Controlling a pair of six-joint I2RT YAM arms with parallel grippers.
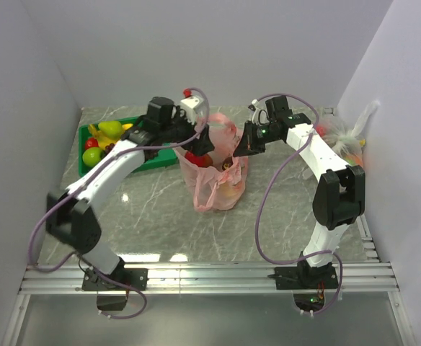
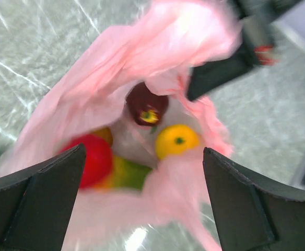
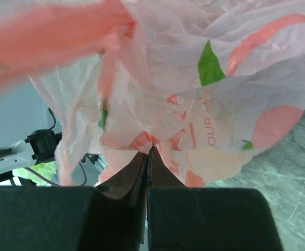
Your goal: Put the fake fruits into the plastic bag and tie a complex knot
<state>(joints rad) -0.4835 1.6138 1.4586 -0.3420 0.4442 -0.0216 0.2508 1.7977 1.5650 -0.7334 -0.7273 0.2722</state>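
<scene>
While the right gripper pinches the plastic bag, the left gripper gapes empty over blurred, half-hidden fake fruits.

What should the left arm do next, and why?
Probably lift away to the green tray, where more fruits lie: the left fingers stand open and empty over the plastic bag, whose rim the right fingers pinch.

We list: plastic bag — upper folds blurred in the left wrist view, overrunning the top and side edges in the right wrist view. red fruit, green fruit — each half-hidden behind bag film; kinds we cannot tell. left tool — both fingers cut by the lower edge.
</scene>
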